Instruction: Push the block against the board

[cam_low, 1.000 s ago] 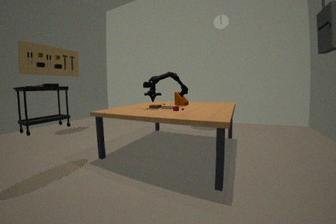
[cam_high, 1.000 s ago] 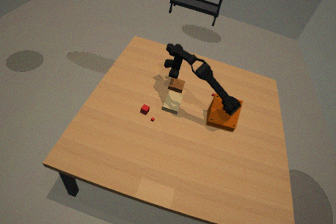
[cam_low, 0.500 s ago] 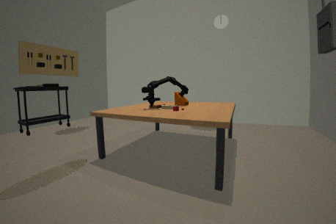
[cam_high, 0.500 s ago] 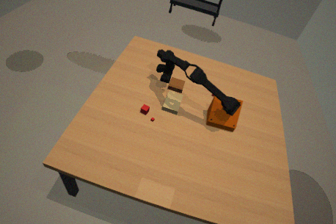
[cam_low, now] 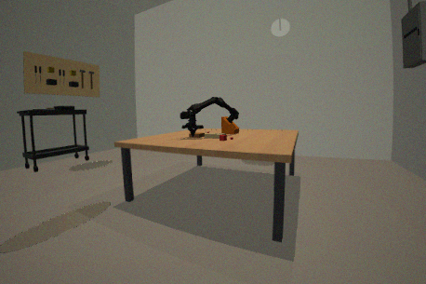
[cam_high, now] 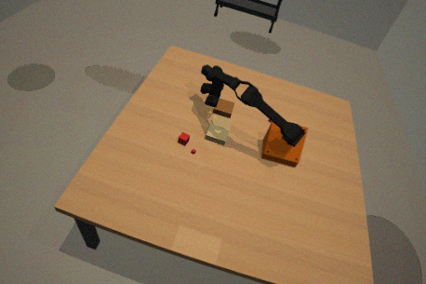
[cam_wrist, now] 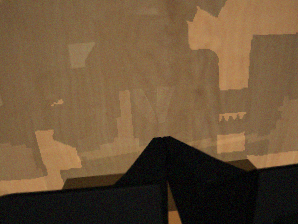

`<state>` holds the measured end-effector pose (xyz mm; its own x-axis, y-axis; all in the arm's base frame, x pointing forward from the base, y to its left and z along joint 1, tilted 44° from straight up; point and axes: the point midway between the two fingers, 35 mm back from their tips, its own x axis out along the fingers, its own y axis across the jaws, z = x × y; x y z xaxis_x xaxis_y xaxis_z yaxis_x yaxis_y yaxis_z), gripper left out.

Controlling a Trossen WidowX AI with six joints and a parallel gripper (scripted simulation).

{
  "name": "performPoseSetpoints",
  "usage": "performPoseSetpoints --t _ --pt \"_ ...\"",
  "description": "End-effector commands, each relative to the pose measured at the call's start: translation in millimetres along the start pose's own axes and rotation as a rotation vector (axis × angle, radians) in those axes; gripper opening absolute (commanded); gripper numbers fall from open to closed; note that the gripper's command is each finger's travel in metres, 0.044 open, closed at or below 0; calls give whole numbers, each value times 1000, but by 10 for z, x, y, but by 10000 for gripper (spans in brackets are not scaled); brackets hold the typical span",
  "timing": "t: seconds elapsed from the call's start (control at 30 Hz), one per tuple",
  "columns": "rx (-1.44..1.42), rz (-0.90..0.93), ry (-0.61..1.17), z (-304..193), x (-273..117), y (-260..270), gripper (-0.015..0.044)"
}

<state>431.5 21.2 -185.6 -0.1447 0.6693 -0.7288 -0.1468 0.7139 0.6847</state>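
Note:
The brown square block [cam_high: 225, 105] [cam_low: 199, 135] lies flat on the table, directly behind one end of the pale yellow board [cam_high: 218, 133] [cam_low: 215, 136] in the top view. Whether they touch, and whether their edges are even, is too small to tell. My gripper [cam_high: 211, 103] [cam_low: 193, 134] [cam_wrist: 162, 145] is shut and empty, low at the block's left side in the top view. In the wrist view a strip of the block [cam_wrist: 87, 183] shows behind the fingers, which hide its middle; the board does not show there.
A red cube [cam_high: 183, 139] [cam_low: 223, 137] and a tiny red piece [cam_high: 193, 151] [cam_low: 232, 138] lie left of and in front of the board in the top view. The orange arm base [cam_high: 282, 150] [cam_low: 228, 126] stands at the right. The wooden table [cam_high: 139, 173] carries everything.

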Motion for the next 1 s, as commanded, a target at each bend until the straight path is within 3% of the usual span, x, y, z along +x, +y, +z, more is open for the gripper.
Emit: performPoseSetpoints --t 0.0,0.63,0.97 --pt "-4 1 3 -65 13 3 0" --pt "-3 1 4 -352 17 9 0" --pt "-3 1 3 -228 14 -5 0"
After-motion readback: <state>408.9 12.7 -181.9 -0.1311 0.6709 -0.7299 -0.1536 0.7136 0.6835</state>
